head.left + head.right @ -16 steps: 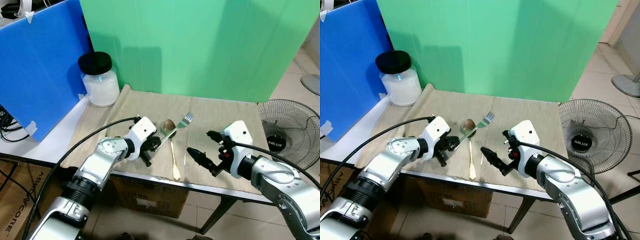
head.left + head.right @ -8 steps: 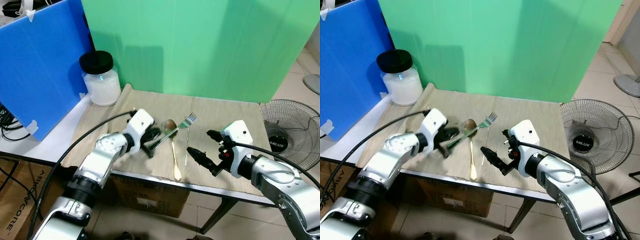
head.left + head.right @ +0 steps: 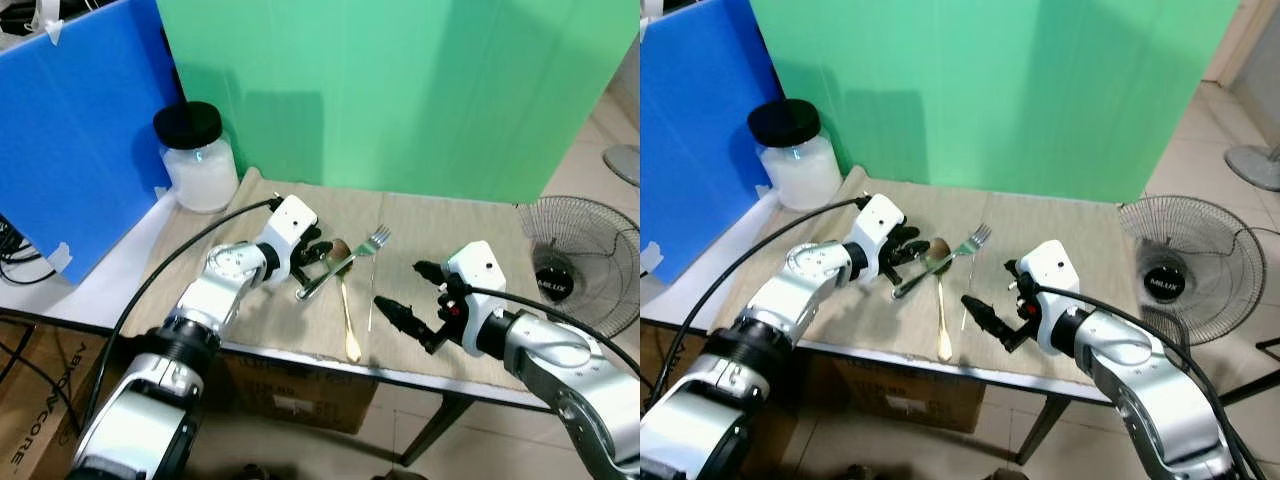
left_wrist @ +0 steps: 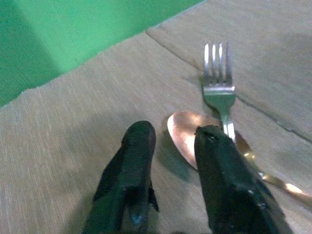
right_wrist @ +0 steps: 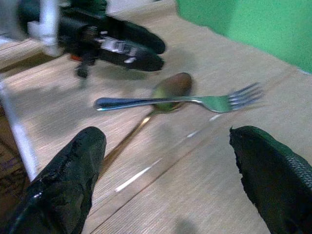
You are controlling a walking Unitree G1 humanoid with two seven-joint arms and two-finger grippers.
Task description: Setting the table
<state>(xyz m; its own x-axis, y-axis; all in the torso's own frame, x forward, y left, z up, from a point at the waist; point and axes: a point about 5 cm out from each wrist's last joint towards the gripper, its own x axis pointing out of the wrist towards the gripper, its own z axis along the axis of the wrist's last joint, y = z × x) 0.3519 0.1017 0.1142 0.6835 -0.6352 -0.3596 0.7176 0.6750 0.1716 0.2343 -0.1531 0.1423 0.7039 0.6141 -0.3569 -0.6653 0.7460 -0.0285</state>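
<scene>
**Cutlery crossed on the mat; both grippers empty**

Head views: I see a beige table mat [image 3: 430,225] on the table, before a green backdrop [image 3: 420,90]. A silver fork [image 3: 345,264] lies slantwise with its stem across the bowl of a gold spoon [image 3: 347,310], whose handle runs toward the near edge. A thin pale seam in the mat runs just beside the spoon. My left gripper [image 3: 318,252] sits low, close beside the spoon bowl and above the fork handle's end. My right gripper [image 3: 412,296] hangs near the mat's front edge, right of the seam. A white-filled jar with a black lid [image 3: 195,160] stands at the far left corner, and a floor fan [image 3: 580,265] stands off to the right.

Left wrist view: the fingers [image 4: 129,180] stand slightly parted, nothing between them, tips just short of the spoon bowl [image 4: 187,130] and fork stem.

Right wrist view: jaws spread wide and empty, aimed at the fork [image 5: 170,102].

Judgement: the crossed pieces need separating before placing; the left is positioned for that.
</scene>
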